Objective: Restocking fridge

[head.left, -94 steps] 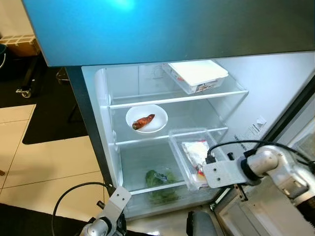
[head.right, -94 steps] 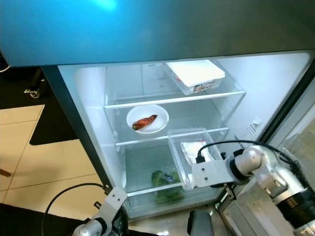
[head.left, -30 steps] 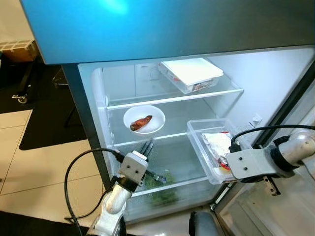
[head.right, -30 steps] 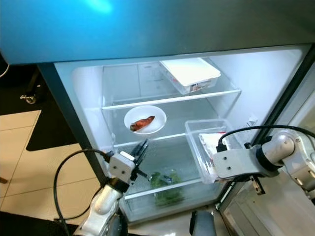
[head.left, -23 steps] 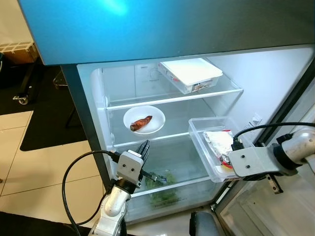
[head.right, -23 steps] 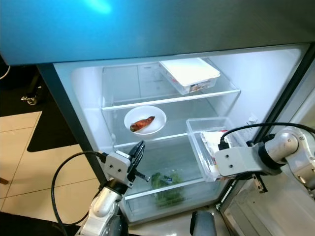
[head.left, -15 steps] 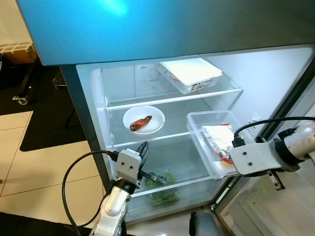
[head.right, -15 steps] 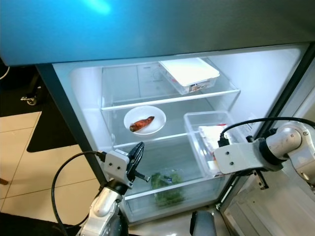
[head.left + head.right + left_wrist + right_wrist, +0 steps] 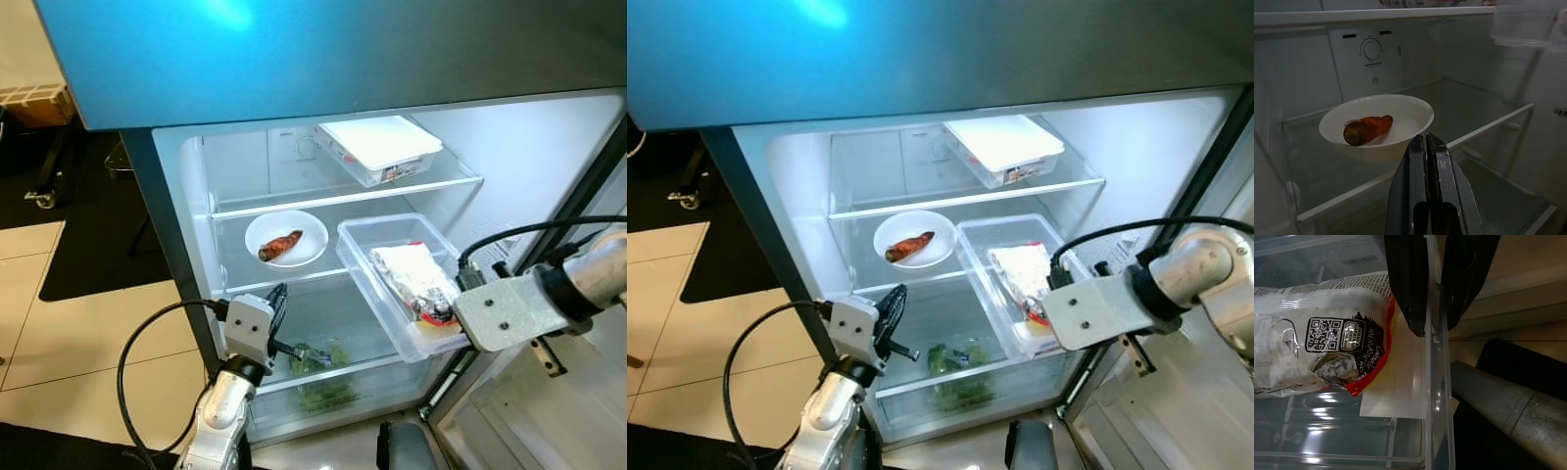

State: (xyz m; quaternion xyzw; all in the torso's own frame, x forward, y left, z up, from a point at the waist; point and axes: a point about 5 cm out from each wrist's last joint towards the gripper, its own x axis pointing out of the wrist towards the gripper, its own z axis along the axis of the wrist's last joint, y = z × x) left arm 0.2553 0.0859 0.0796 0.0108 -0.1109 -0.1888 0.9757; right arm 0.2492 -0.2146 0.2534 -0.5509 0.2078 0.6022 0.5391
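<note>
Clear bin held in front of the fridge near the top shelf's height, long axis pointing inward

The open fridge (image 9: 186, 225) has a white lidded box (image 9: 380, 149) at the right end of its top shelf, and a white bowl (image 9: 286, 238) with a reddish root on the middle shelf (image 9: 294, 281), toward its left. The right gripper (image 9: 1431, 308) is clamped on the near wall of the clear bin (image 9: 397, 284), which carries a packet (image 9: 413, 277). The bin's far end is in front of the top shelf's edge, so I judge a straight push inward would run it into that edge. The left gripper (image 9: 1427, 161), fingers pressed together and empty, hovers before the middle shelf, facing the bowl.
</note>
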